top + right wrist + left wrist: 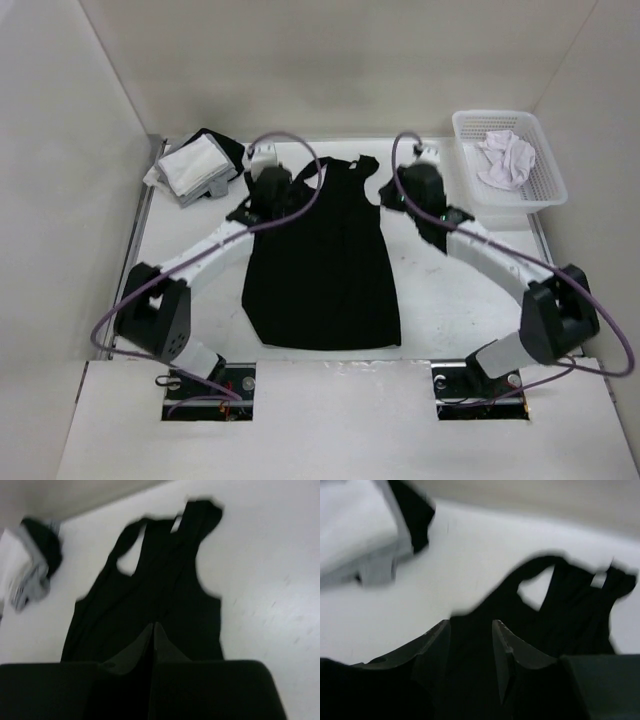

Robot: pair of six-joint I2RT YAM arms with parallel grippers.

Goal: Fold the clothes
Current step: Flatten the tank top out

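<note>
You have a flat white surface [450, 300], matte and lightly scuffed. Spread smooth across its middle lies the black sleeveless top [320, 260], thin and soft, with its straps toward the far wall and its hem curving toward the arms. At far right stands a white plastic basket [520, 205] with mesh walls, holding a crumpled white cloth [505, 158]. At far left sits a folded stack [195, 168] of white and black garments. Your left jaws stand apart over the top's shoulder fabric; your right jaws are pressed together above its other shoulder
</note>
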